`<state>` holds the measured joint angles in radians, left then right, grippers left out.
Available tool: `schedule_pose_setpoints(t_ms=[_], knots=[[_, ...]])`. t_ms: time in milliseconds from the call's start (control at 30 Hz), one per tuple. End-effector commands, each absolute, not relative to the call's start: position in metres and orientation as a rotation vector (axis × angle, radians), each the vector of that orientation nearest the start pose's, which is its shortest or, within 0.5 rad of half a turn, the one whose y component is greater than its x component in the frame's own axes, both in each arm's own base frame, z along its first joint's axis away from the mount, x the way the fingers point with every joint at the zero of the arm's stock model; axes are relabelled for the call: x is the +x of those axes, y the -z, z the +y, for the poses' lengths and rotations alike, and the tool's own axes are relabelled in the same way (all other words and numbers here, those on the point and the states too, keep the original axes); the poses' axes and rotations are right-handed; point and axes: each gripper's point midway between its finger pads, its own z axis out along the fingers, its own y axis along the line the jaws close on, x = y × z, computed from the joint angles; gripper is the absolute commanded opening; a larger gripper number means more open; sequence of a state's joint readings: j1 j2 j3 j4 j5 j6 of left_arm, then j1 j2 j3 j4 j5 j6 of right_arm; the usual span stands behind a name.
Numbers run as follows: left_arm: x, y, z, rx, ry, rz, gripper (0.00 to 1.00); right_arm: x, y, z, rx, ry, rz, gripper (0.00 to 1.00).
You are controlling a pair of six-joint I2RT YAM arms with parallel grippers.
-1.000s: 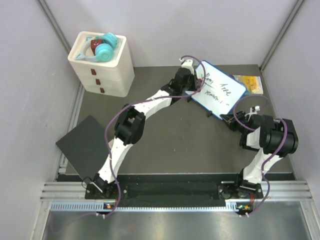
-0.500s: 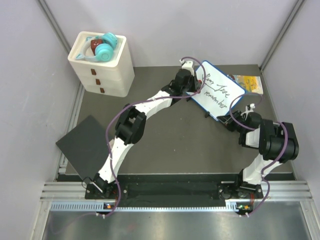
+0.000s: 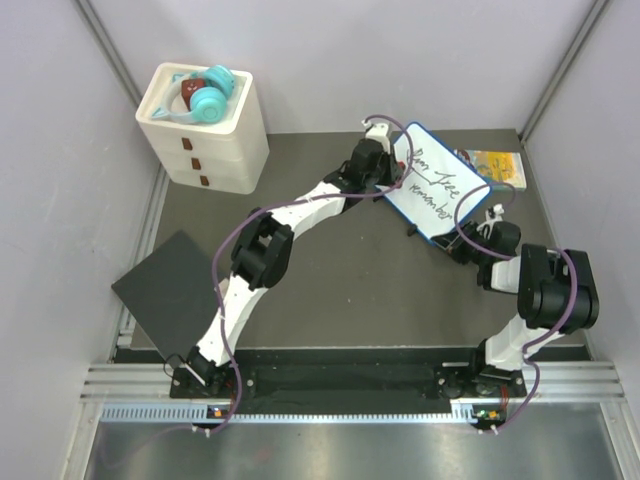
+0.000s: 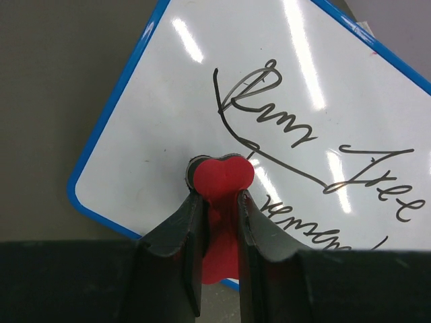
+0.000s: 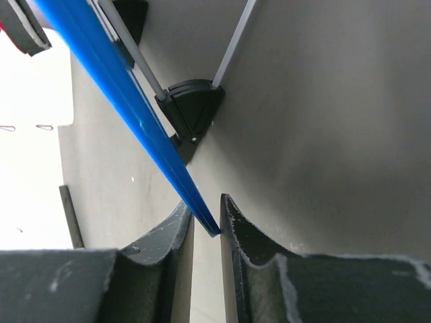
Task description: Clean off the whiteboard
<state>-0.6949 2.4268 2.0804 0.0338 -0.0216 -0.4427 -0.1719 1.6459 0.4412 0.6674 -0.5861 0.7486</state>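
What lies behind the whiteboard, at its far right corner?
A small colourful book lies on the table beyond the right edge of the whiteboard. Its left part is covered by the board, and whatever lies directly beneath the board cannot be seen.

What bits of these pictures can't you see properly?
Left wrist: the lower writing on the whiteboard runs behind the left gripper and off the right edge; the red piece is mostly hidden between its fingers.
Top: the whiteboard covers part of the book.
Right wrist: whiteboard seen edge-on from the right gripper, face out of view.
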Motion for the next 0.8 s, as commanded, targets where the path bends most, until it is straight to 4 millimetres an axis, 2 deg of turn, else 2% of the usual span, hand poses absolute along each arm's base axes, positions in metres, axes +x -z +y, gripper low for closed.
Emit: schedule_pose_setpoints(t_ms=[0, 133, 367, 467, 533, 567, 600, 667, 733, 767], knots=[[0.522, -0.166, -0.477, 0.344, 0.687, 1.843, 0.00, 0.343, -0.025, 0.069, 0.597, -0.961, 2.165, 0.00], [0.514, -0.162, -0.487, 0.440, 0.593, 1.809, 0.00, 0.343, -0.024, 0.074, 0.569, -0.980, 2.190, 0.00], [0.498, -0.158, -0.508, 0.587, 0.688, 1.769, 0.00, 0.345, -0.023, 0.081, 0.533, -1.008, 2.207, 0.00], [0.490, -0.151, -0.520, 0.612, 0.694, 1.765, 0.00, 0.345, -0.023, 0.081, 0.533, -1.010, 2.208, 0.00], [0.483, -0.139, -0.529, 0.647, 0.687, 1.768, 0.00, 0.345, -0.023, 0.082, 0.530, -1.012, 2.210, 0.00], [0.472, -0.140, -0.540, 0.693, 0.687, 1.747, 0.00, 0.345, -0.023, 0.082, 0.527, -1.013, 2.209, 0.00], [0.466, -0.131, -0.547, 0.736, 0.684, 1.741, 0.00, 0.345, -0.023, 0.082, 0.525, -1.017, 2.209, 0.00], [0.437, -0.123, -0.572, 0.879, 0.702, 1.678, 0.00, 0.345, -0.023, 0.082, 0.524, -1.023, 2.210, 0.00], [0.421, -0.118, -0.585, 0.967, 0.683, 1.629, 0.00, 0.345, -0.023, 0.083, 0.519, -1.023, 2.209, 0.00], [0.406, -0.112, -0.596, 1.032, 0.672, 1.593, 0.00, 0.346, -0.024, 0.083, 0.517, -1.024, 2.208, 0.00]])
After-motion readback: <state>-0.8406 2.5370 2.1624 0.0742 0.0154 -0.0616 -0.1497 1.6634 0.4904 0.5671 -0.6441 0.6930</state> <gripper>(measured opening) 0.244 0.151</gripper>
